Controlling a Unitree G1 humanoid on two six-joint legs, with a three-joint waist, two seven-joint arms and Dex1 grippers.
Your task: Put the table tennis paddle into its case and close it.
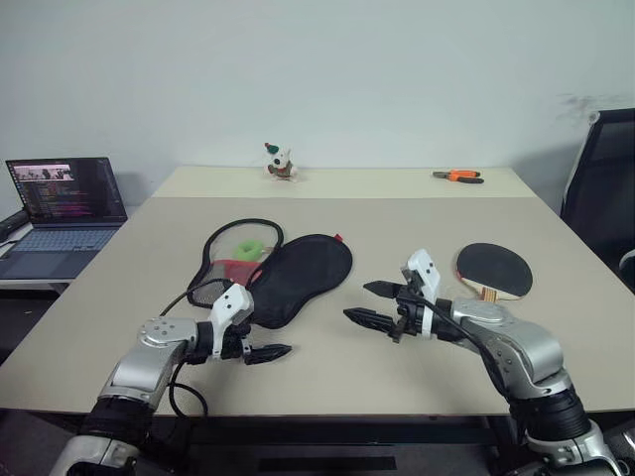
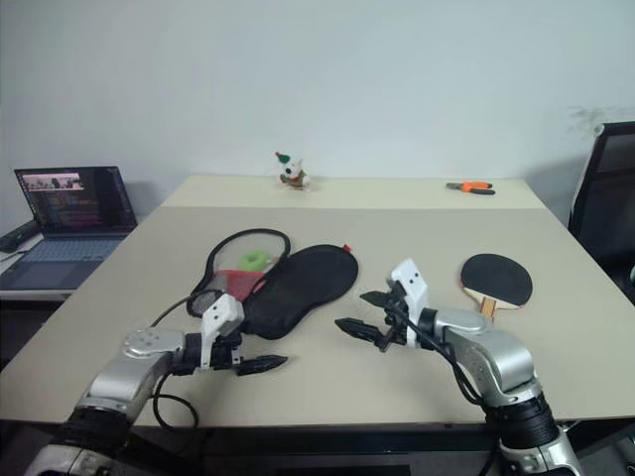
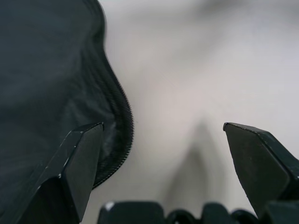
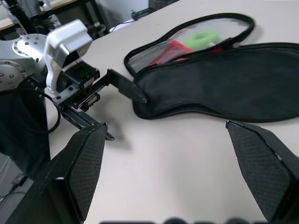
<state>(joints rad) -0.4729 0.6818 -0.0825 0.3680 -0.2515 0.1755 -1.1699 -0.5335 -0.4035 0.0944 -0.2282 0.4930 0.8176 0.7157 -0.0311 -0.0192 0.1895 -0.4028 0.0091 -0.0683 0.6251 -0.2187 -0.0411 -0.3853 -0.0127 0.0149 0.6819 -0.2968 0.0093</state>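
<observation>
Left eye view puts everything around the case (image 1: 298,278), which lies unzipped and spread flat near the middle of the bench (image 1: 397,213): its black flap stretches toward the far right, and the mesh half with red and green showing through it fans out on the flap's left. The case's long axis runs on a diagonal, from its narrow near-left end up to the rounded far-right end.

The left gripper (image 1: 260,349) sits right at that near-left end, its two black fingers spread wide and holding nothing. In the left wrist view one fingertip (image 3: 79,158) overlaps the zip edge of the case (image 3: 51,79) while the other stands over bare bench, so the edge lies between the fingers; whether the fingertip touches the fabric I cannot tell.

The table tennis paddle (image 1: 494,270) lies flat well to the right of the case, black face toward the far side, wooden handle pointing toward the robot. The right gripper (image 1: 375,302) hovers between case and paddle, also fully spread and empty, pointing toward the case. The paddle is behind and to the right of it.

My reading: the right arm is the nearer one for the paddle, but it must swing away from the case to reach the handle, while the left is placed to pin or lift the case's edge.
</observation>
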